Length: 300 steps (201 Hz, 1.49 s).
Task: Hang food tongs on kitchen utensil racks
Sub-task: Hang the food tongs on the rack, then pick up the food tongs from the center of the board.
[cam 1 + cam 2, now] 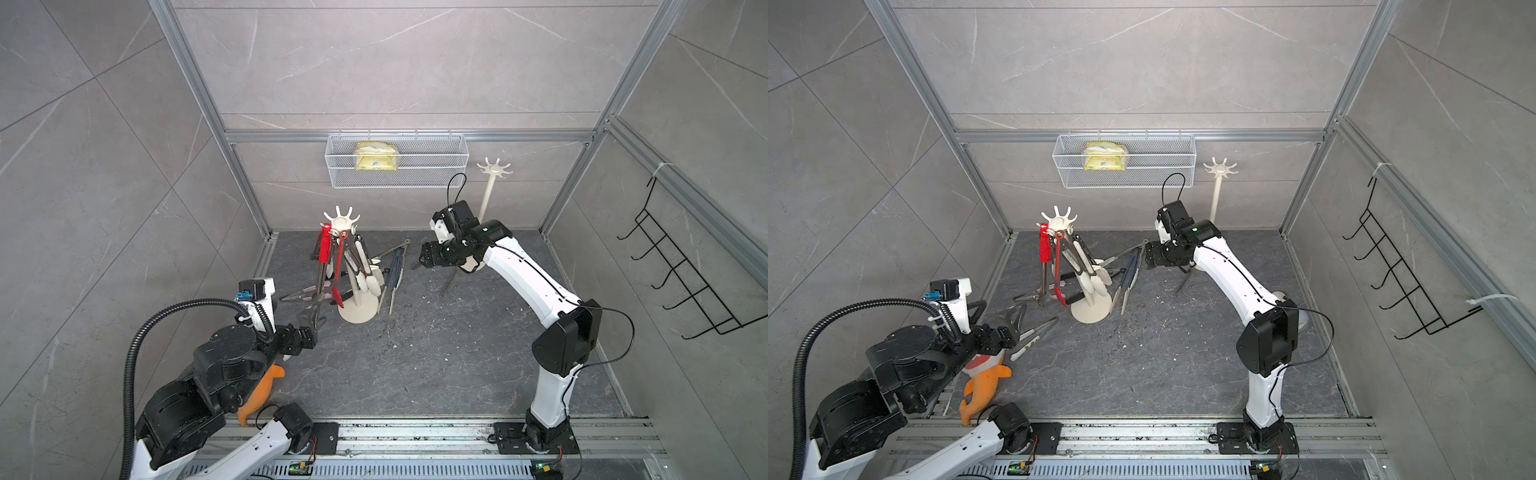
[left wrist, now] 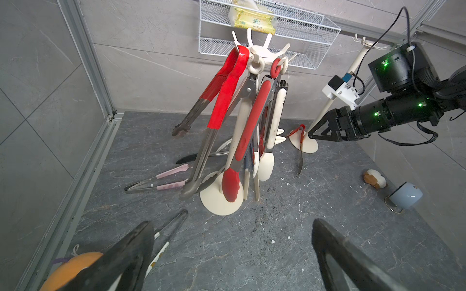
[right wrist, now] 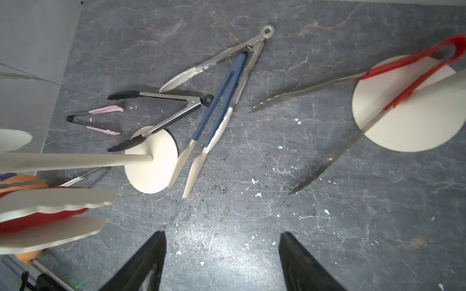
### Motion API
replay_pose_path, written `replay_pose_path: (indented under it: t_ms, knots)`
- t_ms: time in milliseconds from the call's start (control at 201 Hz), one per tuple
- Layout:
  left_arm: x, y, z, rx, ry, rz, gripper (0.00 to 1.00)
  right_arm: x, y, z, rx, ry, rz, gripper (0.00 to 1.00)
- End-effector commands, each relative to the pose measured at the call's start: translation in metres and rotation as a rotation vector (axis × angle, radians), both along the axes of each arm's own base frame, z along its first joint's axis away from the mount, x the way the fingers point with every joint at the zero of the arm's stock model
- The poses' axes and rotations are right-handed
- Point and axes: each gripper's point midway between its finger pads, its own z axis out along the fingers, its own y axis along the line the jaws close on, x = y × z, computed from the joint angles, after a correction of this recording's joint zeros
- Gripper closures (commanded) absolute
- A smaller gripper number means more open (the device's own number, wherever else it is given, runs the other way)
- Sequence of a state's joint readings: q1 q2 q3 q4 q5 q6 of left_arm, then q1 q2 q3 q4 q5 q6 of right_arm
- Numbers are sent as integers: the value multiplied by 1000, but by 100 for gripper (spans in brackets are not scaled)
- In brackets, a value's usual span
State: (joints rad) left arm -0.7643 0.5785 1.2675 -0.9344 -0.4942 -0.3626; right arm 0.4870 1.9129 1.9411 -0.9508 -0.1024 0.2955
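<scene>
A cream utensil rack [image 1: 341, 219] stands at the middle left, and several food tongs [image 2: 227, 100] with red, cream and steel arms hang from it. More tongs lie on the floor: a blue-grey pair [image 3: 222, 100], a black-tipped pair [image 3: 161, 97], a pink pair [image 2: 166, 180], and a red-handled steel pair [image 3: 393, 75] across the base of the second rack [image 1: 493, 168]. My left gripper [image 2: 233, 223] is open and empty, high in front of the loaded rack. My right gripper [image 3: 223, 233] is open and empty above bare floor between the two racks.
A white wire basket [image 1: 399, 164] with a yellow pack hangs on the back wall. A black wire hook rack [image 1: 685, 282] sits on the right wall. An orange plush toy [image 1: 984, 386] lies under my left arm. A pale blue cup [image 2: 406, 196] rests near the right wall.
</scene>
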Motion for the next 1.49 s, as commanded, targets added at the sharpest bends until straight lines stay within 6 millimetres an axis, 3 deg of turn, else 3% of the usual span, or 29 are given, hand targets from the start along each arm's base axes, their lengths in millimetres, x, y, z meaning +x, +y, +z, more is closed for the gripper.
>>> replay_pose_path:
  t_ms: [0, 324, 682, 1140, 1489]
  knots:
    - [1, -2, 10, -12, -35, -7, 1, 2, -19, -34, -65, 80, -85, 27]
    - [0, -1, 10, -16, -28, -5, 1, 16, -47, -82, -122, 142, -192, 31]
    - [1, -1, 10, -13, -26, -3, 1, 33, -75, -121, -190, 187, -268, 41]
    - [1, -2, 10, -18, -21, -4, 1, 61, -103, -156, -258, 209, -340, 49]
    - [1, 0, 10, -18, -19, 4, 1, 84, -104, -167, -266, 215, -363, 52]
